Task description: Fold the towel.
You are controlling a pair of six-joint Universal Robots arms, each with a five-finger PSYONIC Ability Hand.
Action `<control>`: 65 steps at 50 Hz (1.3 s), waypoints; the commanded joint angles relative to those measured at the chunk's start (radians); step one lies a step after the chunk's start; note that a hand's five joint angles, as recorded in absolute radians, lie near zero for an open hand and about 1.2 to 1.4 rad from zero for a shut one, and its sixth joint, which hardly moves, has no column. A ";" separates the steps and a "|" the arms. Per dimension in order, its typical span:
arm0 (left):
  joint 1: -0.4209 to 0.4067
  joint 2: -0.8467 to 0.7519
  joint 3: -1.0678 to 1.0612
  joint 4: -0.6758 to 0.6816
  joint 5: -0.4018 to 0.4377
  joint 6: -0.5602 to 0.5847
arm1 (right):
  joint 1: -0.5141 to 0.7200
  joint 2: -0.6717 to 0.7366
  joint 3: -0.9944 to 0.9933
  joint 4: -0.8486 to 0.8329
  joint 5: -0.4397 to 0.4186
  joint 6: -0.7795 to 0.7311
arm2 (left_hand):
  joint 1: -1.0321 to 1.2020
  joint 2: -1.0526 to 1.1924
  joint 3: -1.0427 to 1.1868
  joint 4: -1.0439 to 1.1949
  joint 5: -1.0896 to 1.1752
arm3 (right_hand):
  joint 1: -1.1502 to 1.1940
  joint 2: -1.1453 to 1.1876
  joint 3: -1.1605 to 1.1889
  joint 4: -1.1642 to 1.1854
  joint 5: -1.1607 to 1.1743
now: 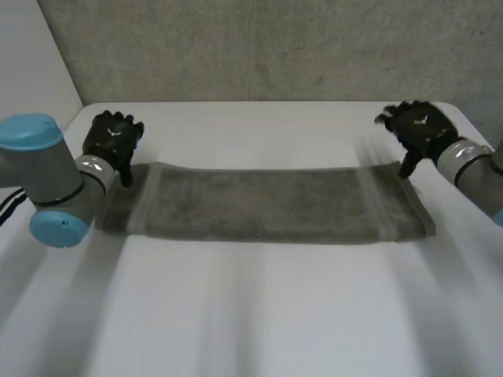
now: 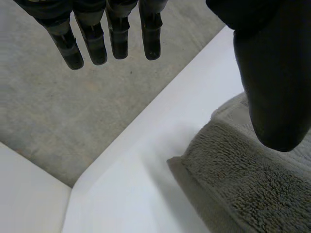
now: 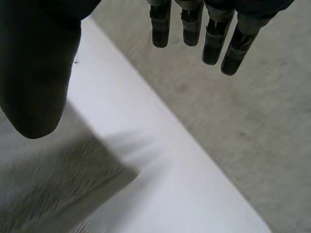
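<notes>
Towel (image 1: 259,206) corners just beside straight fingers (image 2: 116,41)

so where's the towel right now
Head view: the towel lies flat across the table, between the left hand and right hand at its far corners.

A white table (image 1: 259,314) stands on a rough grey floor (image 1: 275,47), with a plain white panel (image 1: 31,71) beside its far left corner.

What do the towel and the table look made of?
Towel: grey terry cloth, probably cotton, going by the fuzzy looped pile and flatter woven bands near its ends. Table: smooth white top, perhaps laminate or painted board, with an even matte surface and no grain.
</notes>
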 commanded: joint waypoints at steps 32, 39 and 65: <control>0.007 0.481 -0.643 0.034 0.089 -0.178 | -0.172 -0.184 0.601 -0.030 -0.061 -0.180 | -0.083 -0.074 -0.051 -0.059 -0.049 | 0.190 0.184 -0.043 -0.076 0.201; 0.007 0.481 -0.646 0.036 0.088 -0.180 | -0.165 -0.165 0.595 -0.071 -0.062 -0.168 | -0.083 -0.074 -0.051 -0.059 -0.049 | 0.913 0.907 -0.043 -0.076 0.924; 0.009 0.516 -0.670 0.045 0.085 -0.183 | -0.481 -0.333 0.533 -0.091 -0.121 -0.103 | -0.083 -0.074 -0.051 -0.059 -0.049 | 1.146 1.140 -0.043 -0.076 1.157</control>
